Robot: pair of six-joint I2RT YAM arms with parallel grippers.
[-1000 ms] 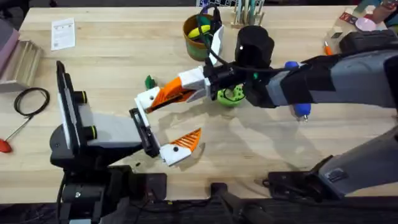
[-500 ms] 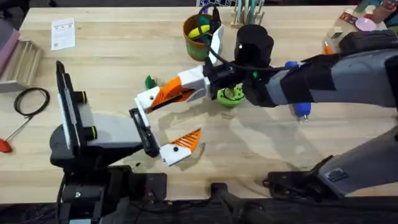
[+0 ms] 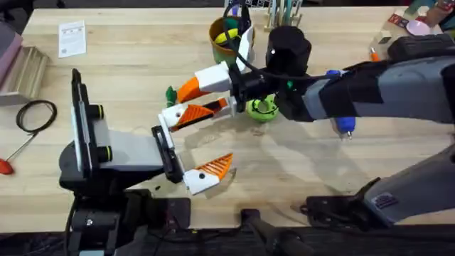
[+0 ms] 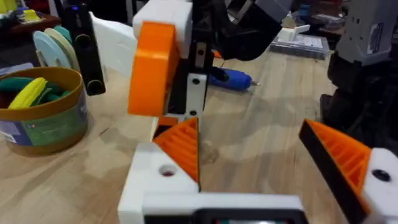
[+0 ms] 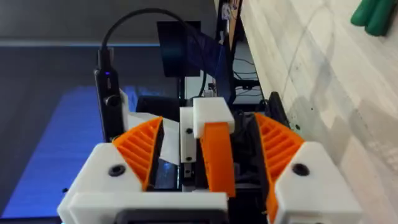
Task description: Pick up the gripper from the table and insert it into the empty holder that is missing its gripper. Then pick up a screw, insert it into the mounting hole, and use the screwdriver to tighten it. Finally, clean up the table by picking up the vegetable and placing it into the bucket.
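A white card point(image 3: 72, 37) with unreadable print lies on the wooden tabletop point(image 3: 142, 64); both the left pincer point(image 3: 190, 146) and right pincer point(image 3: 186, 101) stand apart

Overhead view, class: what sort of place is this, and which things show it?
Probably a robotics lab workbench: a wooden table with a blue screwdriver, a coiled black cable, and two arms bearing white-and-orange pincers.

A robotics lab bench: butcher-block table point(image 3: 142, 64); coiled cable point(image 3: 35, 114); tool rack point(image 3: 281, 13).
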